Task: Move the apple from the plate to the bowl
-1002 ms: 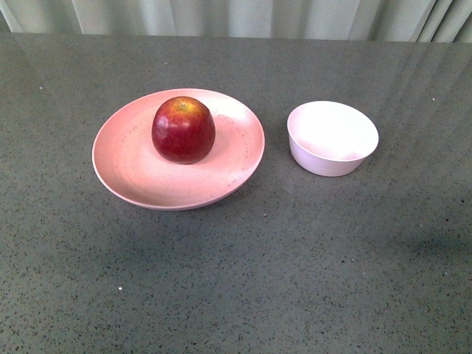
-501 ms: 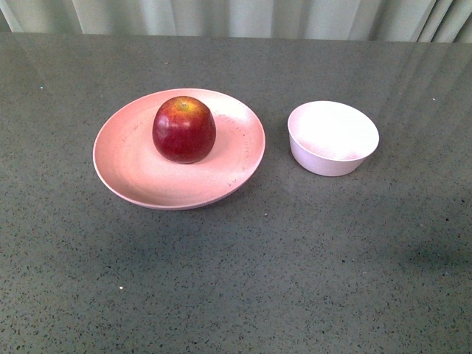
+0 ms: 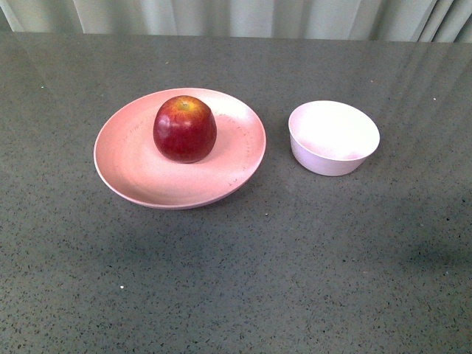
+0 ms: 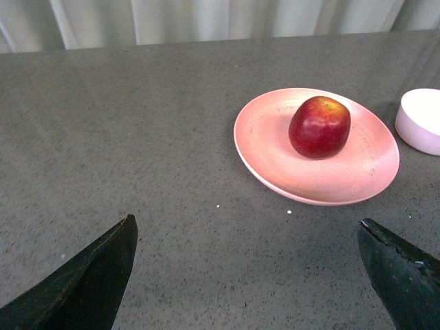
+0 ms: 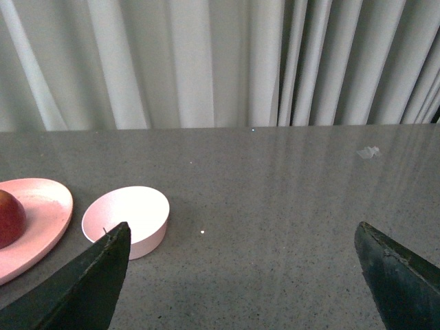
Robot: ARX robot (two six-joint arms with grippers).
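1. We see only the dark fingers [image 4: 89,282] of the left pincer [image 4: 246,221]; the edge cuts off the rest.
2. Ahead of it and off to one side, the bowl [image 4: 421,122] is cut off.
3. One tip of the right pincer [image 5: 242,227] covers part of the bowl's near wall.
4. Beyond that tip, the apple [image 5: 9,218] and the plate [image 5: 42,213] are cut off.
5. Far ahead lies a pale scrap [image 5: 369,152] that we cannot identify.
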